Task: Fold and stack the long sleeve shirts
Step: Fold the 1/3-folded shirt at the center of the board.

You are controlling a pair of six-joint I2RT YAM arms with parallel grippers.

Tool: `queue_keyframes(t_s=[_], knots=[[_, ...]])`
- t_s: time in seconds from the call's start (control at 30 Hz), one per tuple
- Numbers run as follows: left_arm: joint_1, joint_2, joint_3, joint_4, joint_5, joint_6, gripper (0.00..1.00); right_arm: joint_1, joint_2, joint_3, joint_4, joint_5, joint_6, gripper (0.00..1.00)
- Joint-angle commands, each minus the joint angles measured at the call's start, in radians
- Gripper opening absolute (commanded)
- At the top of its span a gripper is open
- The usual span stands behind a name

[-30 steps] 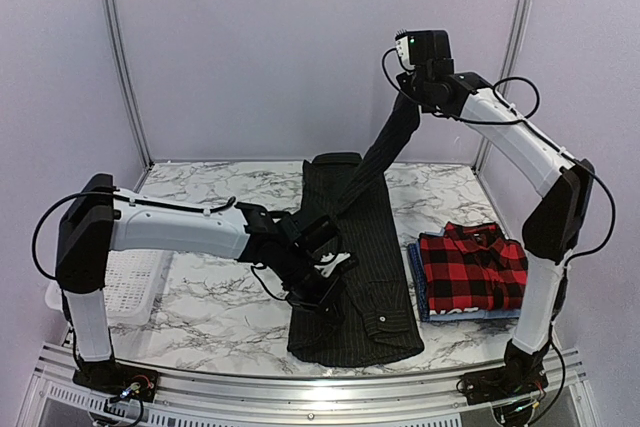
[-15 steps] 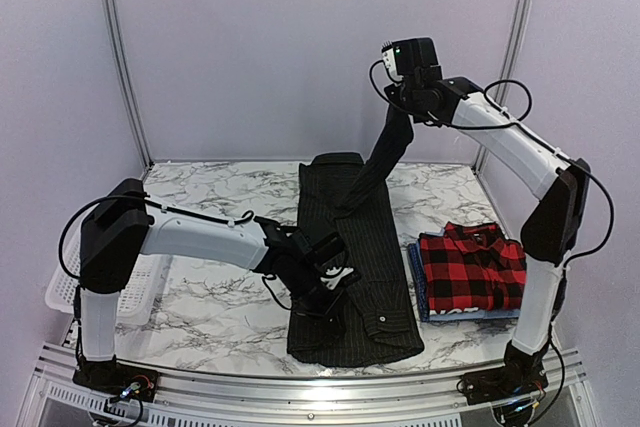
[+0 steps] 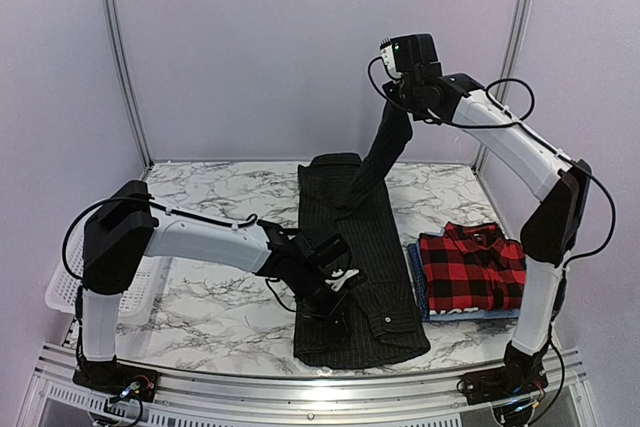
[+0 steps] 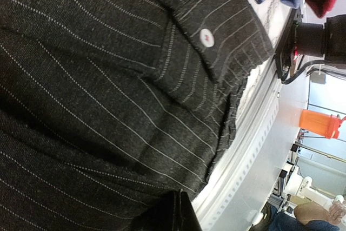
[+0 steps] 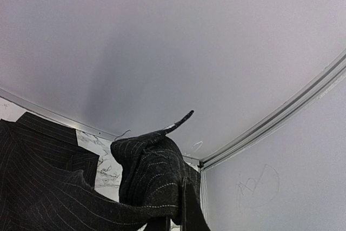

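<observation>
Sleeve fold step: right gripper (image 3: 402, 105) clamps black shirt (image 3: 372, 247) sleeve (image 3: 376, 162) aloft; left gripper (image 3: 334, 293) clamps its near edge. Next: lay sleeve across.

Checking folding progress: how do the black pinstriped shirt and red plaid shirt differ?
The black pinstriped shirt lies spread out, one sleeve held up by the right gripper; the red plaid shirt is folded compact, untouched. The black pinstriped shirt rests on the table; the red plaid shirt sits atop a folded blue shirt. Both are patterned shirts.
</observation>
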Motion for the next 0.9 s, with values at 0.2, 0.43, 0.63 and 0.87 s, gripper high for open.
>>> queue_keyframes(t_s=[0.2, 0.43, 0.63, 0.87], knots=[[-0.007, 0.054, 0.032, 0.028, 0.009, 0.017, 0.21, 0.032, -0.066, -0.047, -0.035, -0.011, 0.067, 0.00], [0.021, -0.050, 0.034, 0.028, -0.004, 0.018, 0.54, 0.043, -0.075, -0.060, -0.073, -0.035, 0.099, 0.00], [0.101, -0.173, 0.006, 0.028, -0.020, 0.027, 0.64, 0.058, -0.123, -0.119, -0.110, -0.102, 0.151, 0.00], [0.317, -0.143, 0.087, 0.051, -0.113, 0.016, 0.60, 0.085, -0.212, -0.268, -0.109, -0.267, 0.241, 0.00]])
